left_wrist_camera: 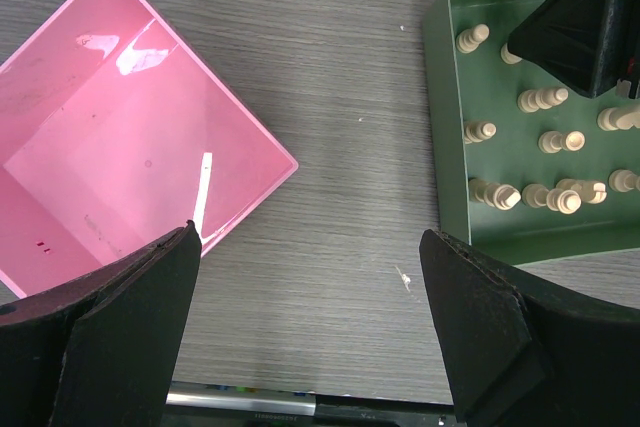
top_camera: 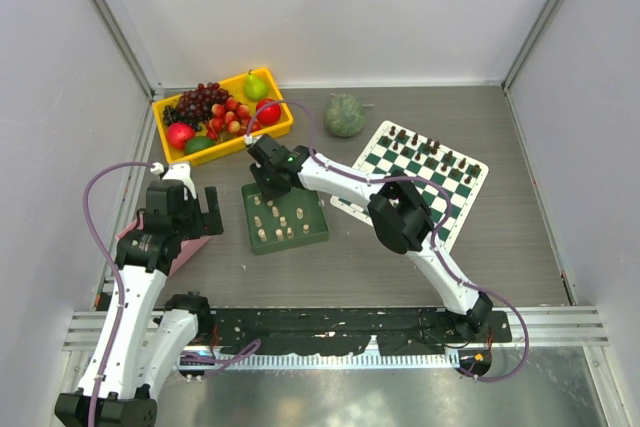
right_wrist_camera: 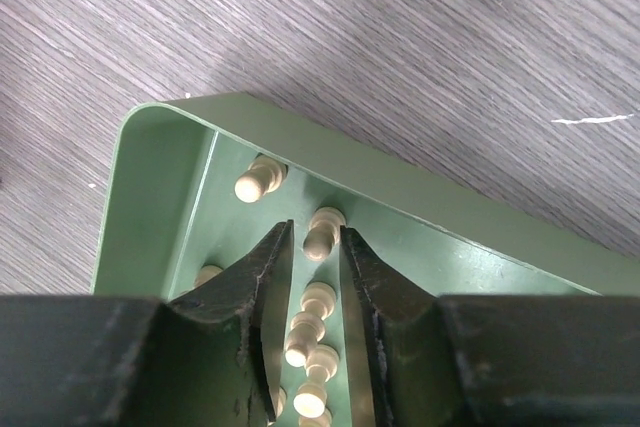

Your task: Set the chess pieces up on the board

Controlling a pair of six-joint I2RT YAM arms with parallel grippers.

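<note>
Straddling a pawn [right_wrist_camera: 322, 232] by tray [right_wrist_camera: 150, 137] corner, R pincer [right_wrist_camera: 315, 231] grip unclear; L pincer [left_wrist_camera: 310, 235] spread wide.

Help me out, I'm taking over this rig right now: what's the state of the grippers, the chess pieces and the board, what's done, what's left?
Left gripper: open, empty, hovering beside the green tray.
Right gripper: down in that tray, jaws narrow around cream pieces; a grip can't be confirmed.
Board: dark pieces line its far rows; no cream piece visible on it.
Left to do: move all the cream pieces from the tray onto the board.
</note>
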